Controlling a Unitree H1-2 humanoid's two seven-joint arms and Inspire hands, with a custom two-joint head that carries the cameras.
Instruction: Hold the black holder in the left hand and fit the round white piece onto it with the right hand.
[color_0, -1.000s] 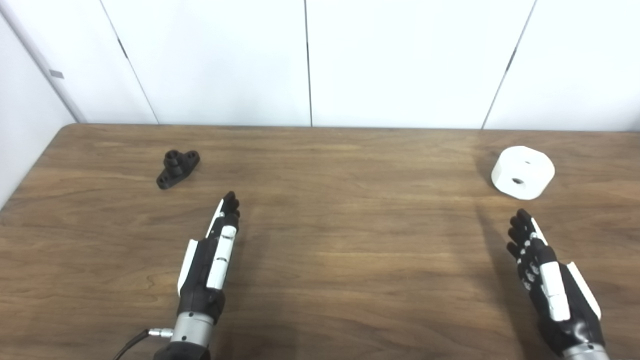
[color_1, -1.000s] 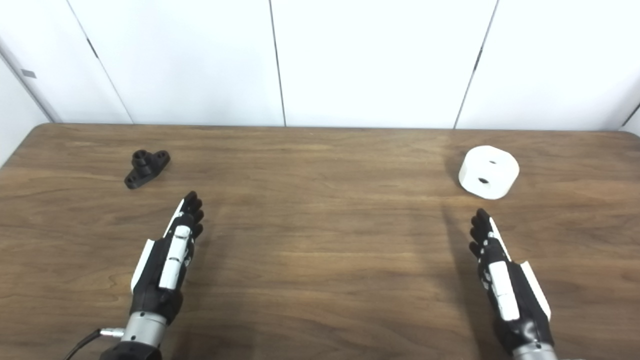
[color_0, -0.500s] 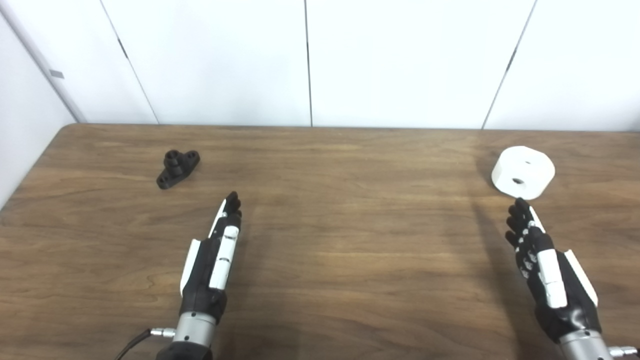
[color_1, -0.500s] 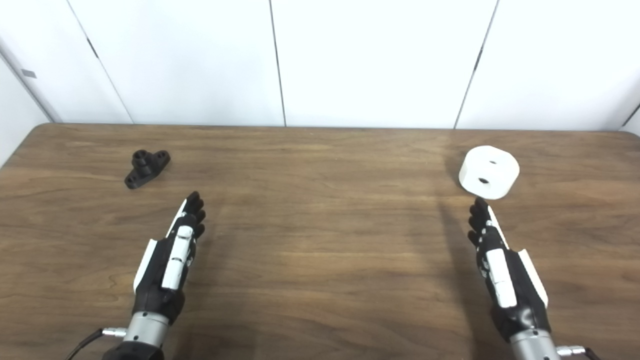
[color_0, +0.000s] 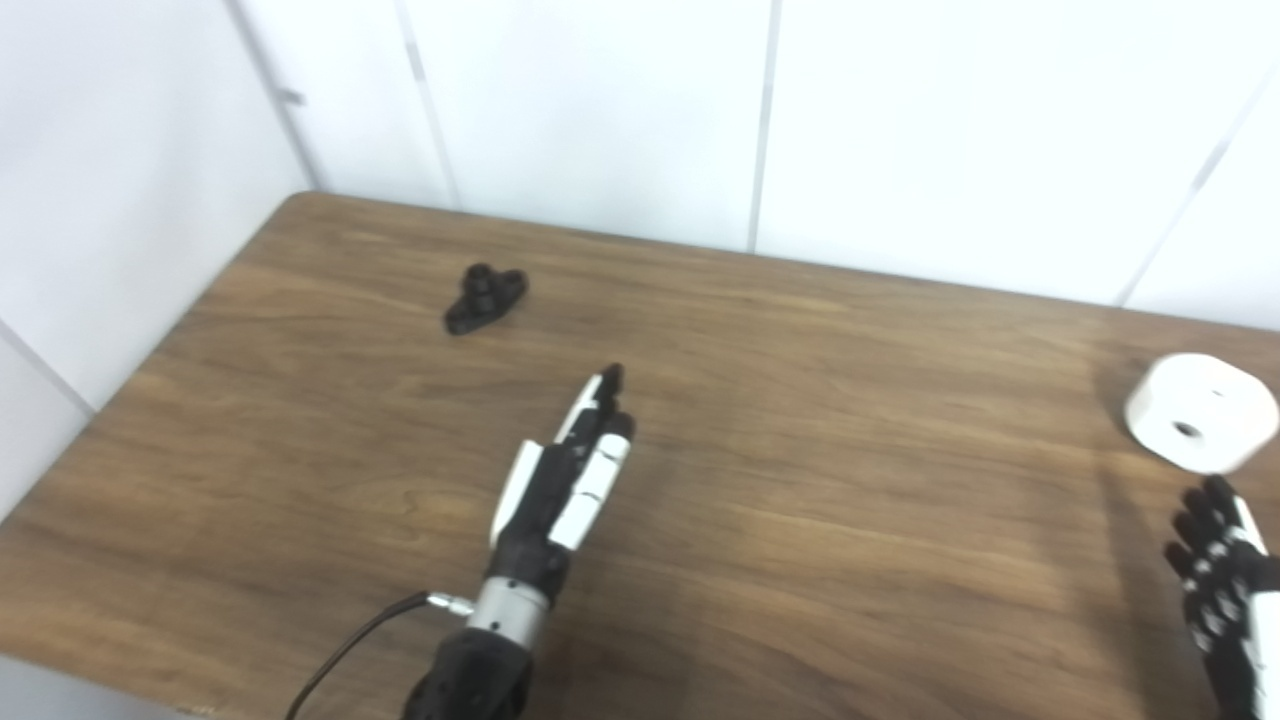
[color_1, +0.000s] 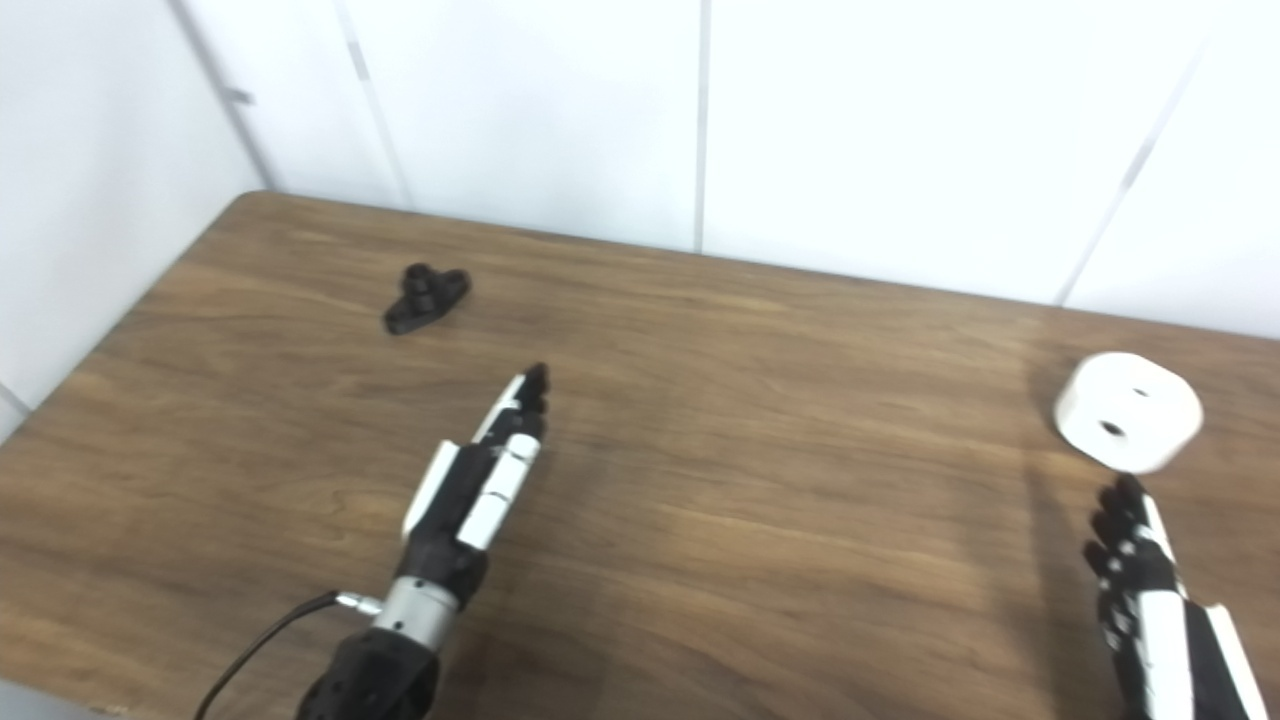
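— Mostly the head cameras have swung to the left; the whole scene has slid rightward in both views, so that shift is no move of the parts. The small black plastic holder (color_0: 485, 298) lies where it lay, near the far left corner of the brown wooden worktop (color_0: 820, 420).

— And the round white piece (color_1: 1129, 411)?

— Untouched near the far right edge, resting on the wood with its hole showing.

— Have the hands done anything?

— The left hand (color_0: 570, 470) has crept a little forward, fingers straight and together, holding nothing, still well short of the holder. The right hand (color_1: 1150, 600) hovers just on the near side of the white piece, fingers spread, empty too.

— So where does that leave the task?

— At the reach, by the look of it: neither part is grasped, and fitting cannot begin until both are.

— Any containers?

— None in view; both parts sit bare on the worktop.
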